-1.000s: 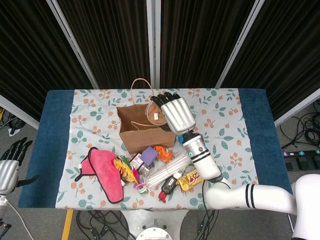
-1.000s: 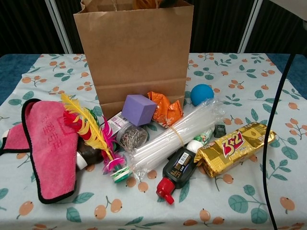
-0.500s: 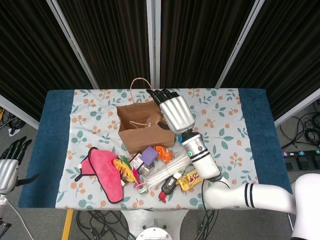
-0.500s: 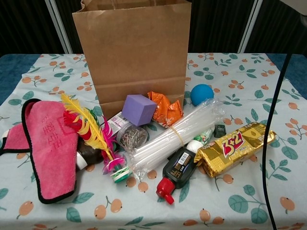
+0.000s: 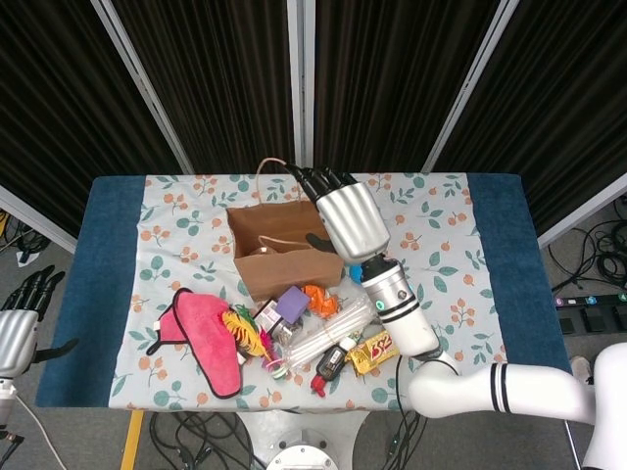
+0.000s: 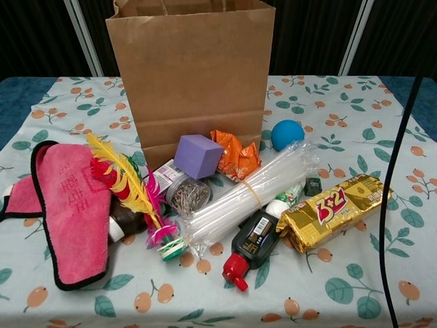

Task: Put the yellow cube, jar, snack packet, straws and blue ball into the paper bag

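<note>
The brown paper bag [image 5: 284,264] [image 6: 191,75] stands open at mid table. My right hand [image 5: 348,217] hovers over its right rim, fingers stretched toward the back, holding nothing. In front of the bag lie the bundle of clear straws [image 5: 328,331] [image 6: 249,195], an orange snack packet [image 5: 319,299] [image 6: 235,156] and the blue ball [image 6: 287,134]. No yellow cube shows in either view. My left hand [image 5: 20,318] hangs off the table's left edge with its fingers apart and empty.
A purple cube [image 6: 198,156], a jar of paper clips [image 6: 188,196], a feather shuttlecock [image 6: 130,188], a pink cloth [image 6: 68,212], a dark red-capped bottle [image 6: 249,246] and a gold biscuit pack [image 6: 334,210] crowd the front. A black cable [image 6: 392,171] hangs at right.
The right hand held a round brown jar over the bag's mouth; the jar left its fingers and dropped out of sight. The hand has since lifted slightly. The left hand stayed put.
</note>
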Robot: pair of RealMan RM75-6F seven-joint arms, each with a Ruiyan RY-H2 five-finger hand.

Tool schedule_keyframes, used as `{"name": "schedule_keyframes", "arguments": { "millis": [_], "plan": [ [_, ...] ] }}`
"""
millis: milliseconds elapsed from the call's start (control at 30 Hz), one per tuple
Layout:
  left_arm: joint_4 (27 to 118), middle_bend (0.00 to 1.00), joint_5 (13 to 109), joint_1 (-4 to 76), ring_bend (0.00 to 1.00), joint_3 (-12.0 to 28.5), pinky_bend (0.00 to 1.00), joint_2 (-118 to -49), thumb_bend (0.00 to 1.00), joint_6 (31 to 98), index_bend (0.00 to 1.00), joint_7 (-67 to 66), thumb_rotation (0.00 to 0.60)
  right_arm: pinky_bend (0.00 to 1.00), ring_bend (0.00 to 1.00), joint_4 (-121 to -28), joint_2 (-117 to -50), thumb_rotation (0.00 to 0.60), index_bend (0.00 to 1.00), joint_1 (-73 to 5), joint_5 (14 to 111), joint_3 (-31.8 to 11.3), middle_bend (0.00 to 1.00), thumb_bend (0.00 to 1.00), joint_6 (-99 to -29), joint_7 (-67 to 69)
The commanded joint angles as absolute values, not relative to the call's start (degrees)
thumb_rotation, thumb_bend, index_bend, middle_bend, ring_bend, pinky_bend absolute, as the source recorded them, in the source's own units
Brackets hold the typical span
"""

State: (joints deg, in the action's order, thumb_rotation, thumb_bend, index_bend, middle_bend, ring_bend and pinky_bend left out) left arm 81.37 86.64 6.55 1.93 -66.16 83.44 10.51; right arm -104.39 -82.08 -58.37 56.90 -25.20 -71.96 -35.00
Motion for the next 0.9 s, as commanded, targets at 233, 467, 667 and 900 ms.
{"name": "schedule_keyframes", "arguments": {
  "millis": [233, 467, 667, 900],
  "plan": [
    [81.48, 0.14, 87.27, 6.72, 0.06, 1.63, 0.2, -66.63, 0.09, 83.43, 0.08, 10.24, 0.6, 0.41, 0.27, -118.63, -66.15, 0.6, 0.34, -44.12, 65.71, -13.6, 0.35, 0.0, -77.25, -37.1],
    [82.17, 0.14, 87.81, 6.66, 0.06, 1.45, 0.2, -66.95, 0.09, 83.99, 0.08, 8.72, 0.6, 0.41, 0.27, -110.89, -65.25, 0.6, 0.35, -33.95, 79.31, 0.57, 0.37, 0.0, -75.96, -24.45],
    [83.02, 0.14, 88.6, 6.58, 0.06, 1.07, 0.2, -66.94, 0.1, 84.44, 0.08, 7.42, 0.6, 0.41, 0.27, -99.76, -68.25, 0.6, 0.36, -31.87, 86.15, 5.38, 0.37, 0.0, -72.14, -17.16],
    [83.32, 0.14, 88.46, 6.24, 0.06, 1.01, 0.2, -66.85, 0.1, 84.91, 0.08, 6.79, 0.6, 0.41, 0.27, -93.02, -70.56, 0.6, 0.37, -32.4, 87.85, 6.63, 0.37, 0.0, -66.01, -13.13]
  ]
}}
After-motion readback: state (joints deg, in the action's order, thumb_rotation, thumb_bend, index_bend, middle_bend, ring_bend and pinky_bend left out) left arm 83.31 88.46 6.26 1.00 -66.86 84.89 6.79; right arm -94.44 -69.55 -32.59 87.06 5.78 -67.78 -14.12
